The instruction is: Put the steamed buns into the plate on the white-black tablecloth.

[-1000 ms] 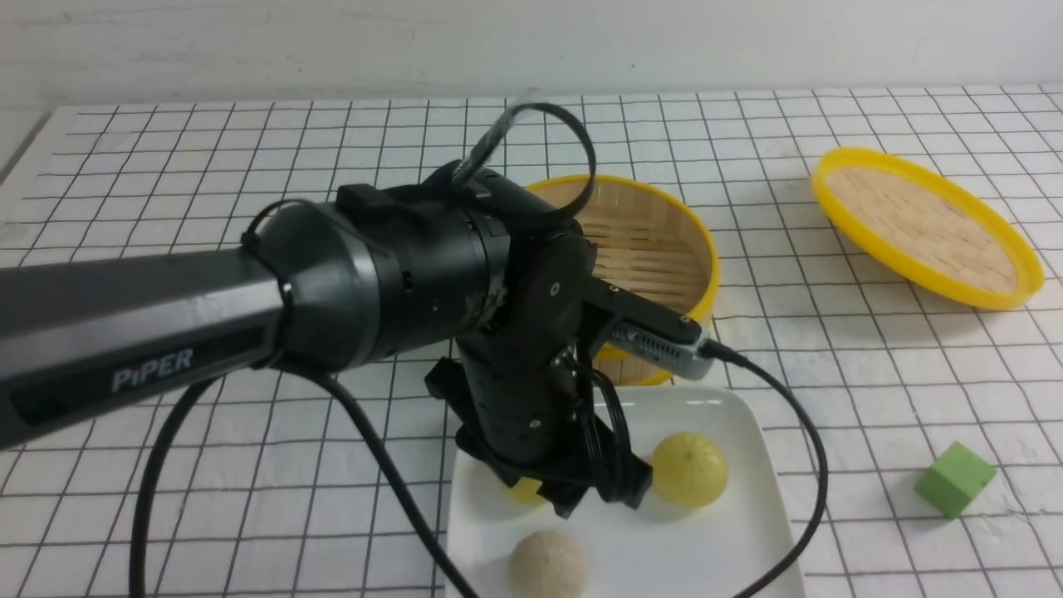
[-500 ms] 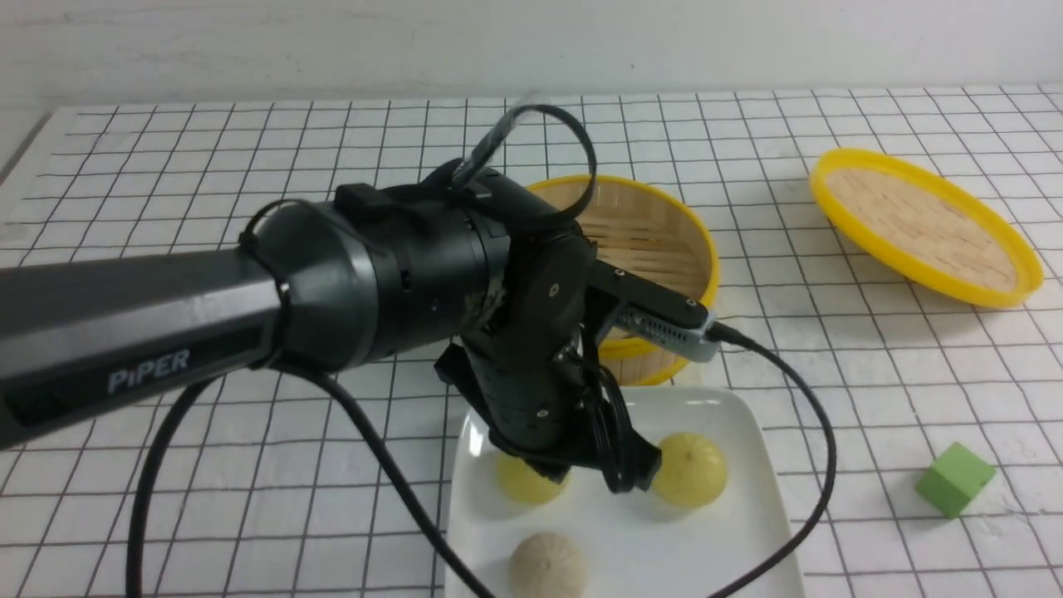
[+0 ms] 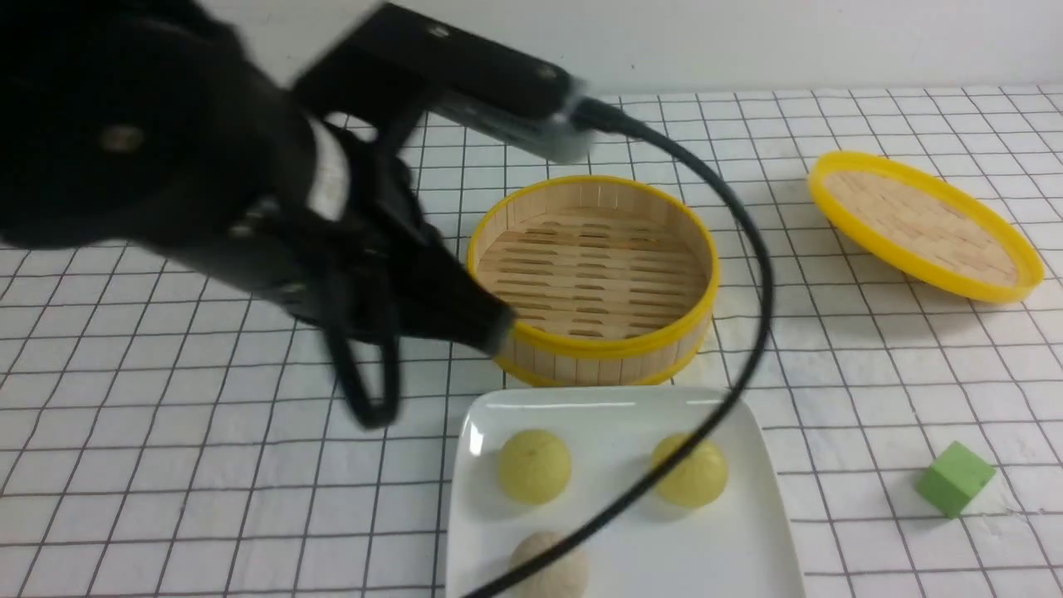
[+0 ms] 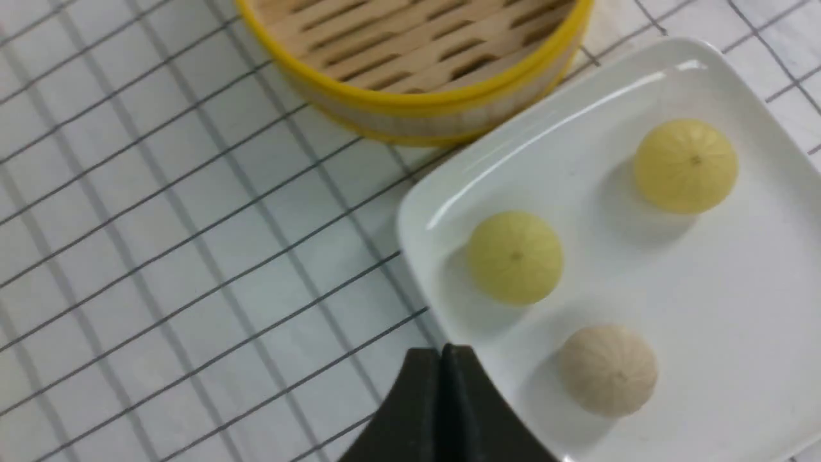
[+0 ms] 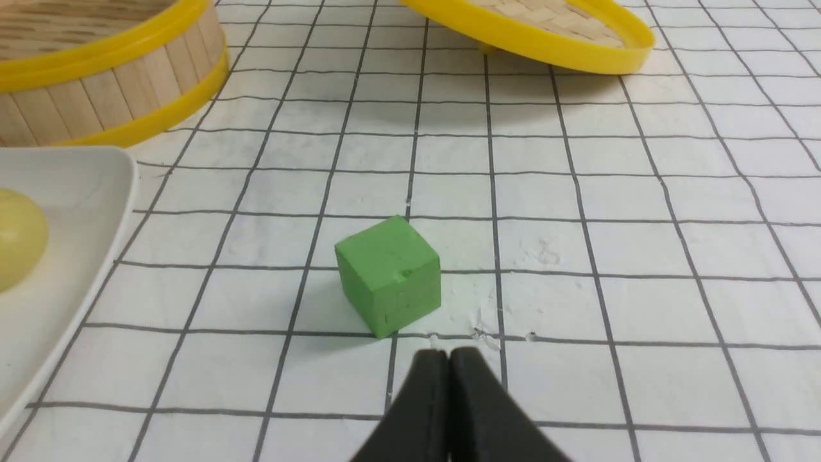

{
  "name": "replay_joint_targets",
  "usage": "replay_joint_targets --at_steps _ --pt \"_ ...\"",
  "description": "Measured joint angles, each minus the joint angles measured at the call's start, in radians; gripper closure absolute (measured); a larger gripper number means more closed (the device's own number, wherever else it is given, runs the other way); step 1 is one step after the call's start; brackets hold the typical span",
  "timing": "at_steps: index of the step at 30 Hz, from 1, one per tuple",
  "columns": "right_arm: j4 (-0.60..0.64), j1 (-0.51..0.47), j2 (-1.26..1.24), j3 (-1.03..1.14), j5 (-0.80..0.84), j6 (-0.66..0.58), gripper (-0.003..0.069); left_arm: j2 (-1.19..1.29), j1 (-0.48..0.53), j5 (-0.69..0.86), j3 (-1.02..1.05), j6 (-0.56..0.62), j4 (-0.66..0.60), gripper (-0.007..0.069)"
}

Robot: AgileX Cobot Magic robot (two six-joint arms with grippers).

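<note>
Three steamed buns lie on the white plate (image 3: pixel 751 432) at the front of the white-black tablecloth (image 3: pixel 166 465): a yellow one (image 3: pixel 534 465), a second yellow one (image 3: pixel 696 482) crossed by a cable, and a beige one (image 3: pixel 552 569) at the frame's lower edge. My left gripper (image 3: pixel 497 332) hangs above the cloth, to the left of the plate and in front of the steamer, shut and empty. The left wrist view shows its tips (image 4: pixel 442 351) pressed together near the plate's edge (image 4: pixel 417 212). My right gripper (image 5: pixel 449 354) is shut and empty just short of a green cube (image 5: pixel 389 274).
An empty bamboo steamer basket (image 3: pixel 594 278) with a yellow rim stands behind the plate. Its flat lid (image 3: pixel 926 224) rests tilted at the back right. The green cube (image 3: pixel 955 479) sits to the right of the plate. My left arm's cable (image 3: pixel 747 249) arcs over the steamer and plate.
My left gripper shut empty, rose off the plate and drew back up and to the left, near the camera. The yellow bun it stood over now lies uncovered on the plate.
</note>
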Motion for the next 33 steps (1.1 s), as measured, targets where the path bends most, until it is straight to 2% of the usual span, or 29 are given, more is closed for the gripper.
replay_joint_targets --at_steps 5,8,9,15,19,24,33 --pt "0.000 -0.001 0.000 0.000 0.001 0.000 0.0644 -0.207 0.000 0.104 0.083 -0.095 0.029 0.0622" --pt "0.000 -0.001 0.000 0.000 0.001 0.000 0.0642 -0.336 0.000 0.056 0.214 -0.169 0.026 0.0622" --pt "0.001 -0.001 0.000 0.000 0.001 0.000 0.0640 -0.409 0.000 -0.040 0.313 -0.236 0.026 0.0622" --pt "0.001 -0.002 0.000 0.000 0.001 0.000 0.0634 -0.588 0.000 -0.594 0.694 -0.393 0.034 0.0622" --pt "0.001 -0.002 0.000 0.000 0.001 0.000 0.0629 -0.623 0.000 -0.797 0.839 -0.422 0.044 0.0622" --pt "0.001 -0.002 0.000 0.000 0.001 0.000 0.0622 -0.624 0.000 -0.828 0.927 -0.428 0.044 0.0618" --pt "0.001 -0.005 0.000 0.000 0.000 0.000 0.0609 -0.632 0.001 -0.830 0.938 -0.422 0.048 0.0607"
